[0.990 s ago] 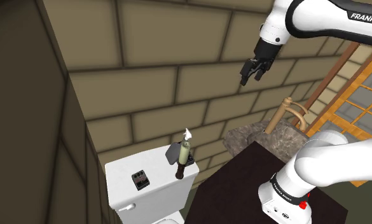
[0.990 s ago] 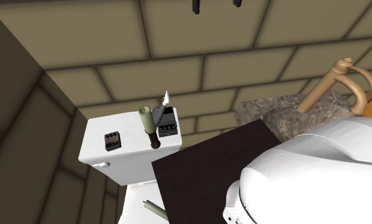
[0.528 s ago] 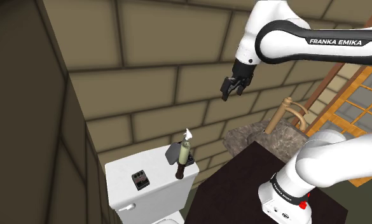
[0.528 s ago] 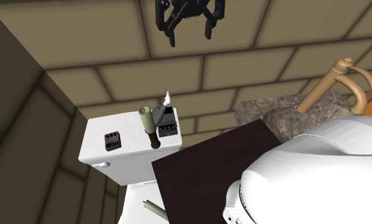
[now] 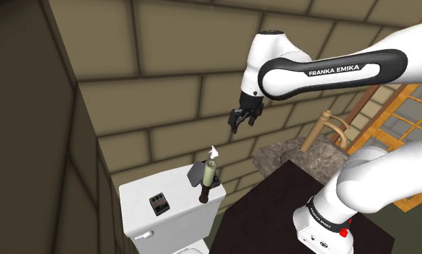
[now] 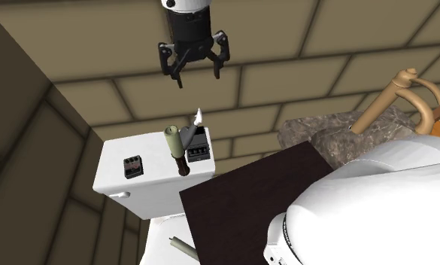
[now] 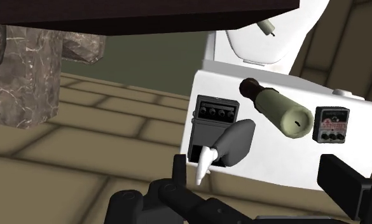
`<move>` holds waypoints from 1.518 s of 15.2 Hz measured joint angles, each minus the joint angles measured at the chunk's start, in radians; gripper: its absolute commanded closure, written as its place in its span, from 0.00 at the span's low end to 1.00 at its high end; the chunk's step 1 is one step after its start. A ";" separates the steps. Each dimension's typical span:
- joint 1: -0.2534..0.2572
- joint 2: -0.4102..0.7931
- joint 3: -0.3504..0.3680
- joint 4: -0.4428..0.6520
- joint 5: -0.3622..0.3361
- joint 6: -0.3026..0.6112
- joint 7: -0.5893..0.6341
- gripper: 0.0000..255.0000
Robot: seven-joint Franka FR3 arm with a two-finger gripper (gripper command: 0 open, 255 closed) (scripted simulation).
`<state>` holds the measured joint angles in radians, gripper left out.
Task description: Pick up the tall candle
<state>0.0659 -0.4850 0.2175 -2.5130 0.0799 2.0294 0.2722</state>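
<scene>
- Tool (image 6: 198, 75): black fingers spread wide, nothing between them. It hangs in the air well above the white tank (image 6: 113, 177), fingers pointing down.
- In the wrist view it looks down on the tank lid with the tall candle (image 6: 175, 146) between the fingers' lines, untouched.
- Tall candle: pale greenish-cream cylinder with a flat top and a small dark wick dot. It sits in a dark brown turned holder that narrows below the wax.
- It stands upright on the tank lid, base near the lid's front edge, at the end nearest the dark stand top (image 6: 241, 196).
- Just behind the candle on the tank lid: a black pedal-like box (image 6: 198, 147) with a row of knobs.
- A grey curved piece (image 6: 188, 132) with a white pointed tip is at that box.
- Small dark box (image 6: 132, 166) with a reddish face lies on the tank's other end, apart from the candle.
- Brick wall (image 6: 301, 60) rises behind the tank.
</scene>
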 measured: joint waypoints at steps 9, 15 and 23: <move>0.027 0.309 0.107 0.020 -0.009 0.236 0.124 0.00; 0.043 0.506 0.144 0.068 -0.065 0.350 0.210 0.00; 0.047 0.600 0.138 0.063 -0.114 0.441 0.245 1.00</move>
<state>0.1127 0.1148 0.3560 -2.4497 -0.0339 2.4705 0.5176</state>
